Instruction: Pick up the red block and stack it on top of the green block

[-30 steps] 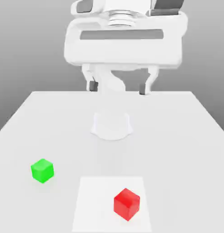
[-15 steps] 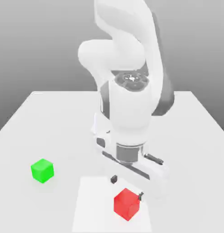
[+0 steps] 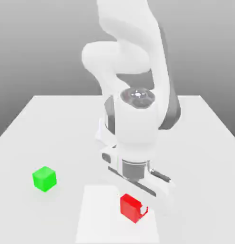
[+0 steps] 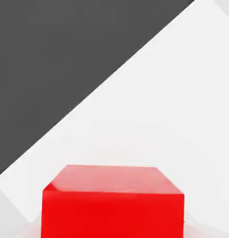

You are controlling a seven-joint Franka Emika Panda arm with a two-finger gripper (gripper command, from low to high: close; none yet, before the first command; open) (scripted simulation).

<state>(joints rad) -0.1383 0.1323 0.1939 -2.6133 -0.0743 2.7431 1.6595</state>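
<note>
The red block [image 3: 130, 208] is held just above a lighter white square [image 3: 93, 214] near the table's front edge. My gripper [image 3: 132, 201] has come down over it and closed, its jaws gripping the block; one fingertip [image 3: 145, 209] shows beside the block's face towards the exterior view's right, while the other is hidden behind the hand. In the hand view the red block [image 4: 113, 204] is very close, held just off the table. The green block [image 3: 44, 178] stands alone towards the exterior view's left, well apart from the gripper.
The white table [image 3: 52, 124] stretches behind and to both sides. The arm's bulky white links [image 3: 133, 119] rise over the table's middle. In the hand view, the table edge [image 4: 102, 93] runs diagonally against a dark background.
The arm swung down from high above to the red block, and in the last half second the hand sank lower so its jaws now grip the block. The red block has been lifted a little; the green one has not moved.
</note>
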